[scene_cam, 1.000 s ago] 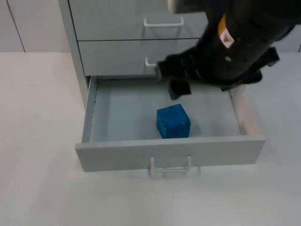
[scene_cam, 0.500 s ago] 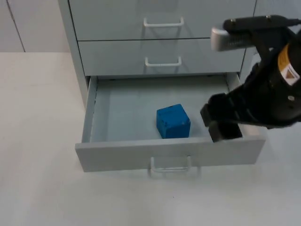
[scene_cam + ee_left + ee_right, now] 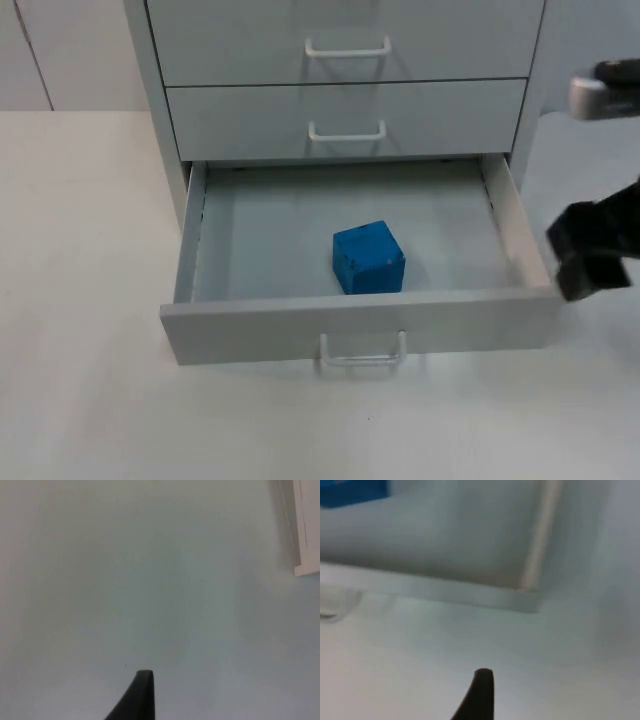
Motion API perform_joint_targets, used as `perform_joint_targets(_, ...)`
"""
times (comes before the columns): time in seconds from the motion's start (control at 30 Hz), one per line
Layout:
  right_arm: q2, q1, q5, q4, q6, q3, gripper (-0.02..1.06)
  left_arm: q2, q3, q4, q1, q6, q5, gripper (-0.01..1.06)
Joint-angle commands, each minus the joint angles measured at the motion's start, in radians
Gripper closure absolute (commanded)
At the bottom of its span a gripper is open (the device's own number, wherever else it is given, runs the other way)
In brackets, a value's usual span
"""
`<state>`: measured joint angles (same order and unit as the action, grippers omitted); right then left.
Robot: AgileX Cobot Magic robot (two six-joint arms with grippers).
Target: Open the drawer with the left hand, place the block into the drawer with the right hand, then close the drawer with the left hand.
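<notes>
The bottom drawer (image 3: 360,325) of the grey cabinet stands pulled out, its white handle (image 3: 362,352) facing the table's front. A blue block (image 3: 368,257) rests on the drawer floor near the front panel, slightly right of centre, with nothing touching it. My right gripper (image 3: 590,262) hovers outside the drawer, just beyond its right front corner. The right wrist view looks at that corner of the drawer (image 3: 445,592), with an edge of the blue block (image 3: 352,491) inside. My left gripper (image 3: 142,700) waits over bare table.
Two upper drawers (image 3: 345,120) of the cabinet (image 3: 160,90) are shut, each with a white handle. White table (image 3: 80,250) stretches left of and in front of the cabinet. A pale cabinet edge (image 3: 307,530) borders the left wrist view.
My right arm has pulled back from above the drawer, moving right and off past the drawer's right side. The blue block stays where it lay in the drawer.
</notes>
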<state>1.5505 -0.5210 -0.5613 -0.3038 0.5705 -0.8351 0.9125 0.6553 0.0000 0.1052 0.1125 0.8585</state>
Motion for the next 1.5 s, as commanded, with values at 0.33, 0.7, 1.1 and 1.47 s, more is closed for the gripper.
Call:
perform_joint_targets(0.33, -0.186, 0.322, -0.066, 0.154, -0.25, 0.077, 0.26, -0.004, -0.004, 0.011, -0.002, 0.0, -0.009, 0.0)
perform_joint_targets(0.7, -0.372, 0.398, -0.175, 0.153, -0.268, 0.078, 0.26, -0.004, -0.004, 0.023, -0.002, 0.0, -0.011, 0.0)
perform_joint_targets(1.1, -0.543, 0.398, -0.319, 0.15, -0.335, 0.078, 0.26, -0.004, -0.004, 0.042, -0.002, 0.0, -0.007, 0.0)
perform_joint_targets(1.47, -0.541, 0.398, -0.309, 0.139, -0.369, 0.091, 0.26, -0.004, -0.004, 0.019, -0.002, -0.001, 0.018, 0.15)
